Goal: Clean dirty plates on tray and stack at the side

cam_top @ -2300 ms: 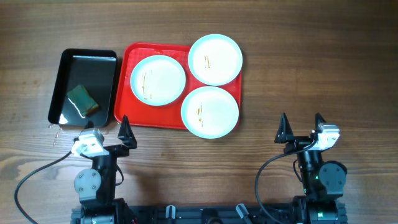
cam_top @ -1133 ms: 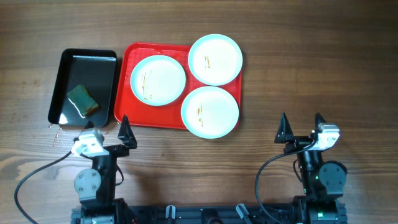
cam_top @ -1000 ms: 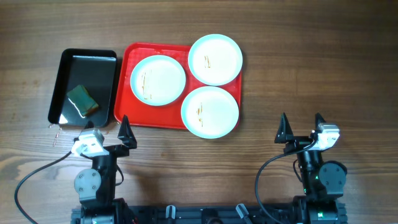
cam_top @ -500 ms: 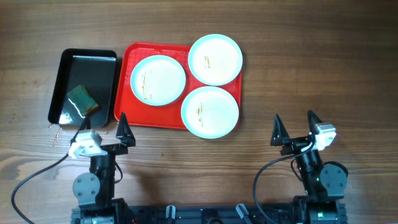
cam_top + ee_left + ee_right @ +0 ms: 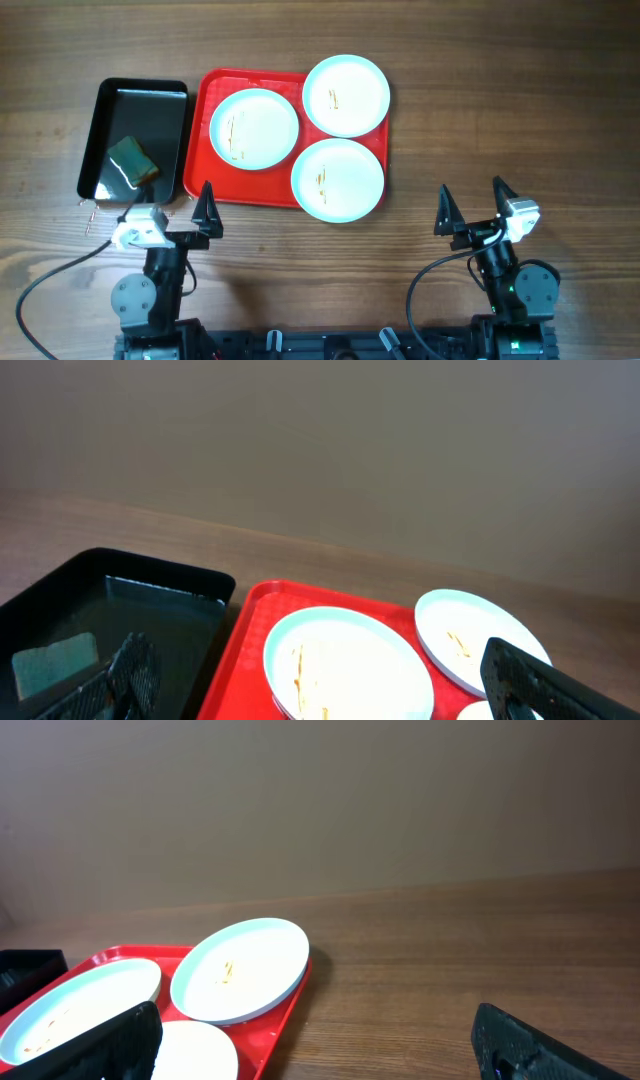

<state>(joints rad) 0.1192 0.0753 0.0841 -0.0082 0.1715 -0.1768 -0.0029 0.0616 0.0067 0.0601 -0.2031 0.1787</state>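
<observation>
Three white plates with thin brownish streaks lie on the red tray [image 5: 203, 150]: one at left [image 5: 254, 128], one at back right [image 5: 346, 95], one at front right [image 5: 338, 179]. My left gripper [image 5: 172, 213] is open and empty at the near table edge, in front of the tray's left corner. My right gripper [image 5: 472, 205] is open and empty near the front right, apart from the plates. In the left wrist view the left plate [image 5: 345, 670] sits between my open fingers [image 5: 325, 682]. The right wrist view shows the back plate [image 5: 240, 969] and open fingers [image 5: 330, 1045].
A smaller black tray [image 5: 150, 98] stands left of the red tray and holds a green and yellow sponge [image 5: 133, 161]; it also shows in the left wrist view [image 5: 110, 600]. Bare wooden table [image 5: 500, 110] lies right of the red tray.
Both arms have shifted slightly at the near edge: the left gripper a little up, the right gripper a little left. Plates, trays and sponge have not moved.
</observation>
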